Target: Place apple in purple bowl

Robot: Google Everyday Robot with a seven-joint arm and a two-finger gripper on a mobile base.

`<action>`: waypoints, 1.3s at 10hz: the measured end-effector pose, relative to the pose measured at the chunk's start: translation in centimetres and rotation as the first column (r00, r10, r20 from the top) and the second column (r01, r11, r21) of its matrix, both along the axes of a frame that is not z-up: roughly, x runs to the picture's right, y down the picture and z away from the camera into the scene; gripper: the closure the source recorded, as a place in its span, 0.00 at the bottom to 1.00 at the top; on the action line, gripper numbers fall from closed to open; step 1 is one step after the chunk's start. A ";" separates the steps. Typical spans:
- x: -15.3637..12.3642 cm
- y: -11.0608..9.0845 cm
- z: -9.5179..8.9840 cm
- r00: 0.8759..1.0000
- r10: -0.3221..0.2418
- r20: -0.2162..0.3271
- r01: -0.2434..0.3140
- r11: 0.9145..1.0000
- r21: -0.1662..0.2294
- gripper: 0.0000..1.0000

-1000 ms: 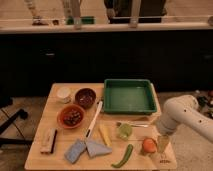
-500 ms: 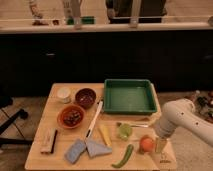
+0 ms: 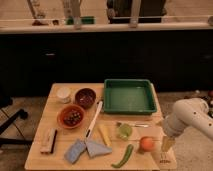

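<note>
The apple (image 3: 146, 143), orange-red and round, lies on the wooden table (image 3: 55, 157) near its front right corner. The purple bowl (image 3: 85, 97) stands at the back left, next to a small white cup (image 3: 63, 94). My gripper (image 3: 166, 143) hangs from the white arm (image 3: 190, 117) at the table's right edge, just right of the apple and close to it. It does not touch the apple.
A green tray (image 3: 129, 96) fills the back right. An orange bowl (image 3: 70, 116) sits in front of the purple bowl. A pale green cup (image 3: 124, 131) and a green pepper (image 3: 124, 156) lie left of the apple. A white utensil (image 3: 94, 120), grey cloths (image 3: 86, 148) and a brush (image 3: 48, 141) lie front left.
The arm has shifted slightly beside the table's right edge. The apple and the other things have stayed in place.
</note>
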State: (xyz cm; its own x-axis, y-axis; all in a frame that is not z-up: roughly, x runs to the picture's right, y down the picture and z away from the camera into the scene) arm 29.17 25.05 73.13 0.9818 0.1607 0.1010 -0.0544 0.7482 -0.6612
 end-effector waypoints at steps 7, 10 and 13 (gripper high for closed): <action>-3.6 -0.3 -5.2 0.976 -0.092 0.197 0.078 0.994 0.078 0.20; -4.8 0.0 -5.6 0.883 -0.283 0.375 0.229 0.956 0.181 0.20; -5.0 -0.3 -4.9 0.768 -0.446 0.460 0.373 0.895 0.244 0.20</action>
